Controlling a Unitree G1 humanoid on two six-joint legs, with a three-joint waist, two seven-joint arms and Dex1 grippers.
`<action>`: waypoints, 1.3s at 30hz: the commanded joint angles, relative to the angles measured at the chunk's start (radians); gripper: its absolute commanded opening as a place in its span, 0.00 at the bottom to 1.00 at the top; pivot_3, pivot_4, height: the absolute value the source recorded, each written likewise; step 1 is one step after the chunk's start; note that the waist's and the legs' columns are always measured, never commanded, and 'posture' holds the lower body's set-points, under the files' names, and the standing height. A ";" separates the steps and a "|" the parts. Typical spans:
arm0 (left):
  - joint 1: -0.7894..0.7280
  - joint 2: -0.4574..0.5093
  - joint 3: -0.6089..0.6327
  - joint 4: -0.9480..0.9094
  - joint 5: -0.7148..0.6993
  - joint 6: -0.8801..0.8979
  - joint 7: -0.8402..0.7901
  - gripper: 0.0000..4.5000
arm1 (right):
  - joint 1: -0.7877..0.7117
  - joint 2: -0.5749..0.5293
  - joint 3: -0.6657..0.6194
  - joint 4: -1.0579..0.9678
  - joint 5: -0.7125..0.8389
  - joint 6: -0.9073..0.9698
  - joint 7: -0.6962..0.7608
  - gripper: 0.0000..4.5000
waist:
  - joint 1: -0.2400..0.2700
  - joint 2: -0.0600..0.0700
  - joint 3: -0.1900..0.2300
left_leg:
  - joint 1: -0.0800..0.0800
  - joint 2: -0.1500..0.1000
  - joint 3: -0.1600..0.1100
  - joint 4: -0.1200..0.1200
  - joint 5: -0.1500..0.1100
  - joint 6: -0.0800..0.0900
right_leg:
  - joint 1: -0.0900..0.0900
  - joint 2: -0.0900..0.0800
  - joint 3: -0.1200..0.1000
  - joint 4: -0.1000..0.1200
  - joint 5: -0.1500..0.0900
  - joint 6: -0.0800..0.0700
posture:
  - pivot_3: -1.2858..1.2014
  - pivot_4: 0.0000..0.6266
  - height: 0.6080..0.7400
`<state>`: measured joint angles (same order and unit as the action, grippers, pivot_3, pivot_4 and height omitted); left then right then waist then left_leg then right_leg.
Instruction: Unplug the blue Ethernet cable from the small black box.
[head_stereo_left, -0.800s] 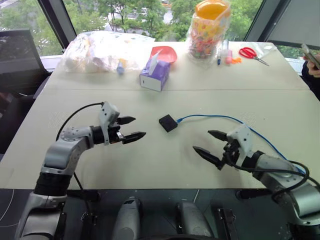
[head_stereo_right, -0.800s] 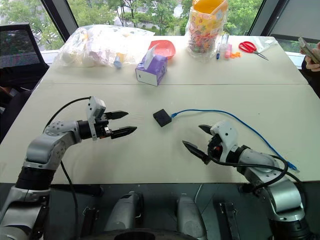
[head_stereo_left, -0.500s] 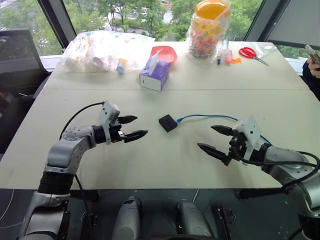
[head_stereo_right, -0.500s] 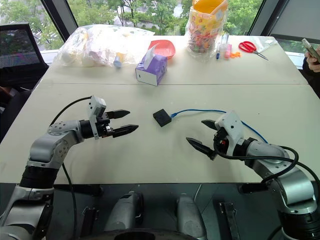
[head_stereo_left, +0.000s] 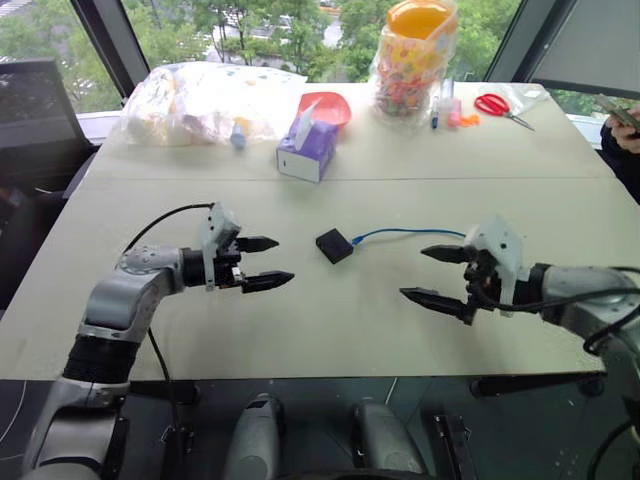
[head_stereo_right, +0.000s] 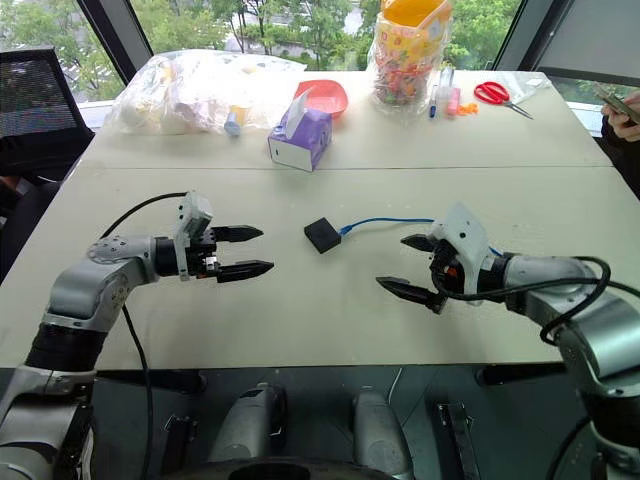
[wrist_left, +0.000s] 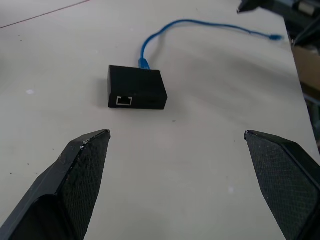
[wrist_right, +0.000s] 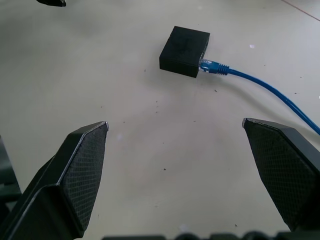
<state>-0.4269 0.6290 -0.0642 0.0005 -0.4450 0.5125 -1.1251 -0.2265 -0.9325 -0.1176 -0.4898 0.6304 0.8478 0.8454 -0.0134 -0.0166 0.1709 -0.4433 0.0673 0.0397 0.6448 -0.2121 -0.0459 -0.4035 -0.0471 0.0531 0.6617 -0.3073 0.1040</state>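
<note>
The small black box (head_stereo_left: 335, 245) lies flat on the table's middle, with an empty port facing my left gripper. The blue Ethernet cable (head_stereo_left: 405, 233) is plugged into its opposite side (wrist_right: 214, 67) and runs off to the right across the table, behind my right gripper. My left gripper (head_stereo_left: 265, 262) hovers to the left of the box, open, fingers pointing at it with nothing between them. My right gripper (head_stereo_left: 432, 273) hovers to the right of the box, also open and empty, fingers aimed toward the box. In the left wrist view the box (wrist_left: 136, 87) sits ahead of the fingers.
At the table's far side stand a purple tissue box (head_stereo_left: 309, 150), a red bowl (head_stereo_left: 328, 106), a clear plastic bag (head_stereo_left: 205, 100) of items, a jar (head_stereo_left: 415, 60) of colourful things, pens and red scissors (head_stereo_left: 497, 106). A person's hand (head_stereo_left: 622, 118) holds a phone at the right edge.
My right gripper has risen and turned more level, its fingers now pointing left toward the box. The left gripper has barely shifted. Box and cable lie as before.
</note>
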 joint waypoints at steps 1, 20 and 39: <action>-0.027 0.001 0.003 0.006 0.011 -0.040 -0.012 0.99 | -0.139 -0.050 0.076 0.065 -0.036 -0.004 0.071 1.00 | 0.000 0.001 0.000 | 0.000 0.000 0.001 0.000 0.000 0.000 | -0.001 0.000 0.000 0.000 0.000 0.000 | 0.52 0.24 0.96; 0.005 -0.003 0.029 -0.052 0.035 -0.063 0.038 0.99 | -0.969 0.370 0.750 1.263 -0.725 -0.690 0.488 1.00 | 0.001 0.003 0.002 | -0.002 0.001 0.006 -0.001 0.000 0.001 | -0.006 0.001 0.002 0.004 0.002 0.005 | 0.52 0.24 0.96; 0.150 0.005 0.095 -0.213 0.006 -0.028 0.174 1.00 | -1.153 0.637 0.737 1.782 -1.018 -1.000 0.486 0.72 | -0.011 0.003 0.002 | 0.002 0.001 0.006 0.001 0.000 0.000 | -0.002 0.001 0.002 0.007 0.003 0.004 | 0.52 0.24 0.96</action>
<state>-0.2770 0.6278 0.0078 -0.1720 -0.4249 0.4931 -0.9558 -1.3758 -0.3180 0.6296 1.2842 -0.3776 -0.1404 1.3308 -0.0243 -0.0139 0.1732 -0.4409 0.0685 0.0453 0.6456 -0.2118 -0.0460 -0.4059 -0.0460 0.0551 0.6692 -0.3045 0.1087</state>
